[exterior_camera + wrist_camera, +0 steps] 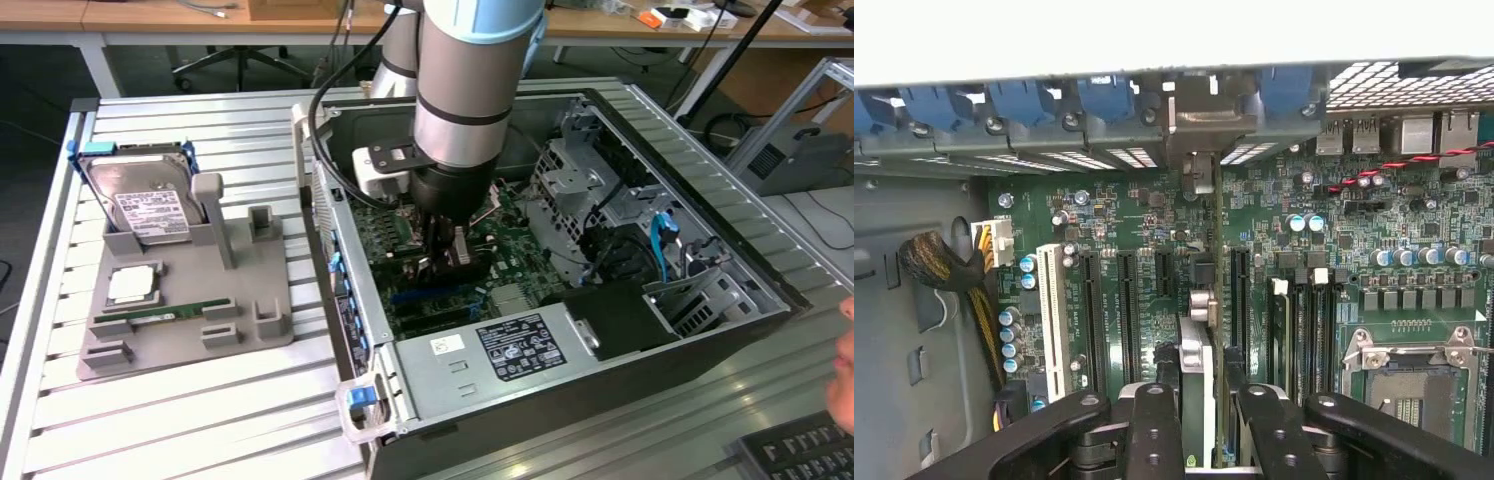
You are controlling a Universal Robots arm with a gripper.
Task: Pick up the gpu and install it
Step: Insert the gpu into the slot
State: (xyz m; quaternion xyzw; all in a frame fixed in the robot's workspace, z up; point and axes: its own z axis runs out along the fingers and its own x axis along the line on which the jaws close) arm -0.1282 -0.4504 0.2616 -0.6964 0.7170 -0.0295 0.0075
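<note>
The gpu (1195,352) shows edge-on in the wrist view, standing upright between my two black fingers (1154,425). Its silver end bracket (1199,125) reaches the case's rear slot openings. My gripper (1202,405) is shut on the card. The card hangs over the green motherboard (1144,210), in line with the long black expansion slots (1126,300); I cannot tell whether its edge sits in one. In the exterior view the gripper (451,250) is down inside the open computer case (747,290) with the gpu (461,258) under it.
A grey fixture (187,300) on the exterior view's left holds a hard drive (147,205), a processor (134,285) and a green memory stick (167,313). The power supply (494,350) fills the case's near end. A hand (843,375) shows at the right edge.
</note>
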